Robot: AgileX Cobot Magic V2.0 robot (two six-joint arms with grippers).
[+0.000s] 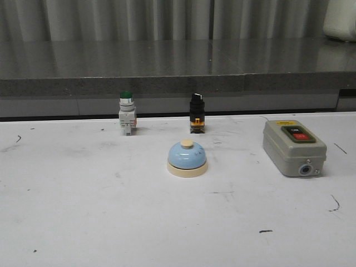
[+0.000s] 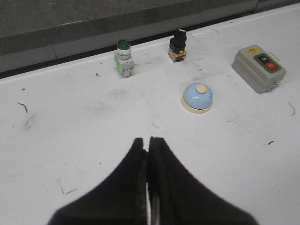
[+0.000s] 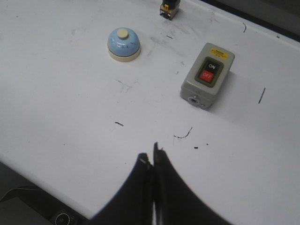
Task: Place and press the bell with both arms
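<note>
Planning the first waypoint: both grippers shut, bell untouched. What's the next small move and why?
Probably open the left gripper and move it toward the bell. The bell stands free on the table, neither gripper near it, and the right gripper is also shut, so nothing can grasp it yet.

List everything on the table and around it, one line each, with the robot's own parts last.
bell: 1, light-blue dome on a cream base with a cream button, near the table's middle, standing free.
green-capped pushbutton: 1, green cap on a grey-white body, upright at the table's back edge, left of the bell.
black selector switch: 1, black with an orange-yellow base, upright at the back edge, behind the bell.
switch box: 1, grey, with black ON and red OFF buttons, right of the bell.
table: 1, white, scuffed with dark marks.
ledge: 1, dark grey, behind the table.
left claw: 1, black, shut, empty, above the table.
right claw: 1, black, shut, empty, above the table's near edge.
</note>
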